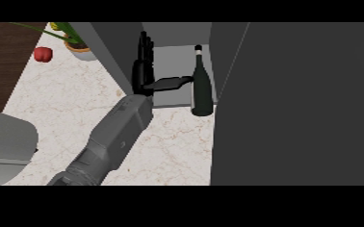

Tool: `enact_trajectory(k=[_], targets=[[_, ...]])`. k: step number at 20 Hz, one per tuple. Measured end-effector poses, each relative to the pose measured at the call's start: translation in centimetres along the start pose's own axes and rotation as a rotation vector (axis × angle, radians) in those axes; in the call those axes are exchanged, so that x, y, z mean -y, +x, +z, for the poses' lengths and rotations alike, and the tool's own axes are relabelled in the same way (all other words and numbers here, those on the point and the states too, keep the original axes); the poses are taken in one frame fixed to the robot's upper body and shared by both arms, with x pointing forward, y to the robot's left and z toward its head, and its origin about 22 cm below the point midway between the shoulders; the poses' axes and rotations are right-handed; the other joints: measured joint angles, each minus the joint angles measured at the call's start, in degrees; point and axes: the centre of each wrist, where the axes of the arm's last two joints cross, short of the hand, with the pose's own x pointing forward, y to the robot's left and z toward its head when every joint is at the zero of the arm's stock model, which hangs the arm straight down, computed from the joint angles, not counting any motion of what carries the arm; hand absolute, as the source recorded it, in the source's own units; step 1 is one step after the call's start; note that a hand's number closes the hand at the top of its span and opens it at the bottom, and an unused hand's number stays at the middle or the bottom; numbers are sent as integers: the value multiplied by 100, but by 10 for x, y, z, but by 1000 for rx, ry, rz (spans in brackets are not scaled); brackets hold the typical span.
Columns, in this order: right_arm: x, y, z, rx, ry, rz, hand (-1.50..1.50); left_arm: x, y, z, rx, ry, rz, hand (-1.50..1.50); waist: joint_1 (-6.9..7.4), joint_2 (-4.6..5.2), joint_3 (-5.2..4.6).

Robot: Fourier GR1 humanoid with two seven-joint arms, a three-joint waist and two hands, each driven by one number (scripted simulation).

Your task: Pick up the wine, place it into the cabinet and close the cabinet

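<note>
One hand [146, 69] in view, fingers straight, thumb touching upright wine bottle [202, 84] at cabinet [171, 57] shelf's front edge, dark cabinet door [292, 106] close at right, counter [64, 101] with potted plant and red pepper left.

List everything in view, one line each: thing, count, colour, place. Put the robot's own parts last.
Wine bottle: one, dark green, upright at the cabinet's front edge.
Cabinet: one, grey, open, top centre.
Cabinet door: one, dark grey, filling the right side.
Counter: one, pale marble, left and centre.
Potted plant: one, green leaves, top left.
Red pepper: one, red, left of the plant.
Grey rounded object: one, left edge; cannot tell what.
Forearm: one, grey, from below.
Robot hand: one, black, fingers straight, thumb towards the bottle; which arm cannot be told.
</note>
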Motion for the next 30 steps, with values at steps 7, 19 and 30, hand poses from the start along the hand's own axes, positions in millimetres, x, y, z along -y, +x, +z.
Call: enact_trajectory(k=[7,19,30], targets=[[5,1,3,-8,-39,18,-150,26,3,49,-25,-21,6,-150,176,-31,0],[11,1,10,-22,-80,39,-150,57,42,134,-7,-59,71,-150,346,-33,3],[14,-3,15,-21,-88,59,-150,35,93,181,15,-17,94,-150,355,-23,3]])
